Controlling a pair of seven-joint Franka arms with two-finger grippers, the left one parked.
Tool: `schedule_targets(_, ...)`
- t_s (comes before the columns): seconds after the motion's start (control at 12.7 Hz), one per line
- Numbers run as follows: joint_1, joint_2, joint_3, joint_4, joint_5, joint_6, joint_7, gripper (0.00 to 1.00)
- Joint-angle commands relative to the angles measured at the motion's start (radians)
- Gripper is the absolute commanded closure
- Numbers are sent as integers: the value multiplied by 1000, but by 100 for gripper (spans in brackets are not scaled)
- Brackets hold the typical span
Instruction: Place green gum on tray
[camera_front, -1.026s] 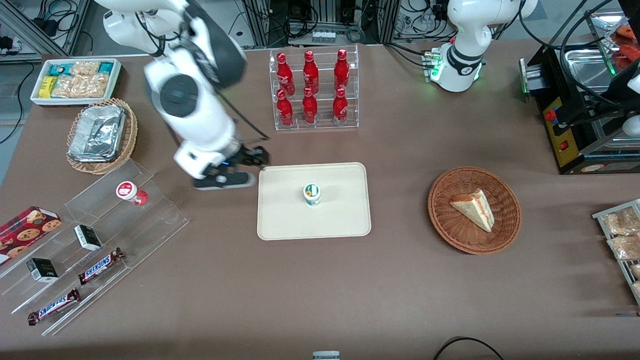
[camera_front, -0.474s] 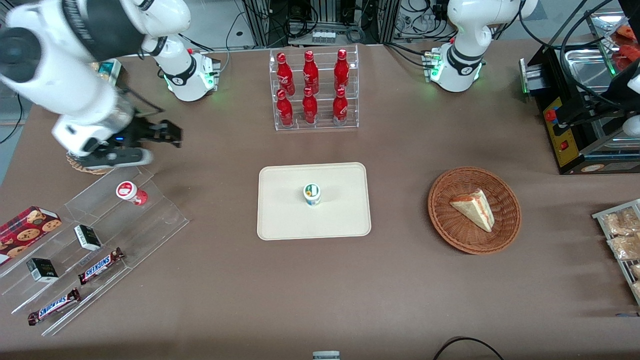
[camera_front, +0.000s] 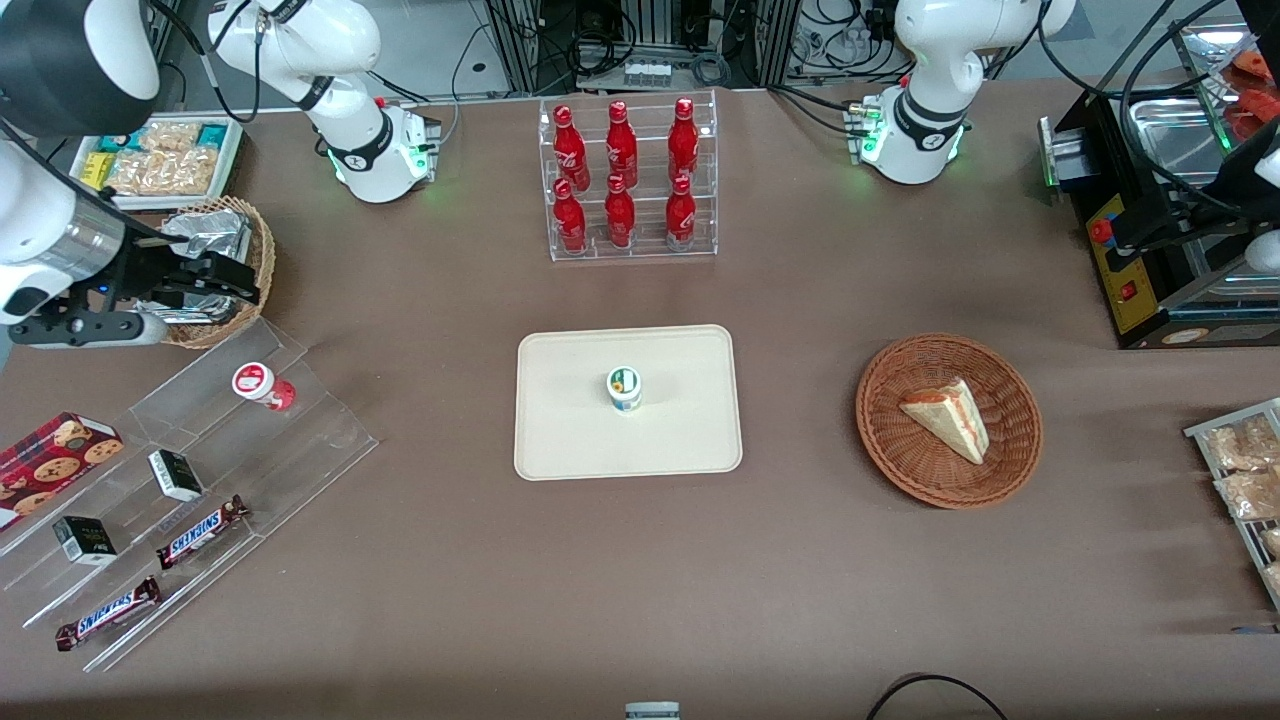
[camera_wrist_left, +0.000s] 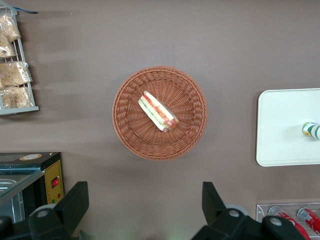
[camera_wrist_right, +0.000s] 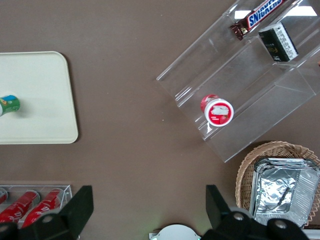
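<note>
Brown matte counter (camera_front: 820, 560), with cables and metal racks showing at its edge farthest from the front camera.

Cream-beige, the tray (camera_front: 570, 440) is lying near the counter's middle, and the green gum (camera_front: 624, 389) is standing upright on it – free of any grip. The gripper (camera_front: 235, 285) is hanging well apart from it, toward the working arm's end, above bare counter beside a wicker basket (camera_front: 262, 262) holding foil trays (camera_wrist_right: 281, 189); its fingers (camera_front: 245, 270) are spread open and empty. Just beside, a clear stepped display (camera_front: 300, 440) is carrying the red gum bottle (camera_front: 262, 386), small dark boxes and Snickers bars (camera_front: 200, 531). Red soda bottles (camera_front: 620, 175) are filling an acrylic rack – farther from the front camera than the tray.
</note>
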Motion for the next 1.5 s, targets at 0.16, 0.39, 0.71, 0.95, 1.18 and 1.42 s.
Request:
schedule_targets(0.16, 5, 13, -91, 34, 27, -28, -13, 0)
schedule_targets(0.39, 18, 25, -120, 40, 10, -22, -21, 0)
schedule_targets(0.71, 18, 71, -153, 95, 7, -17, -22, 0)
schedule_targets(0.95, 35, 126, -169, 156, 7, -17, -41, 0)
schedule_targets(1.18, 52, 132, -180, 176, 7, -19, -36, 0)
schedule_targets(1.42, 53, 109, -177, 170, 4, -42, -41, 0)
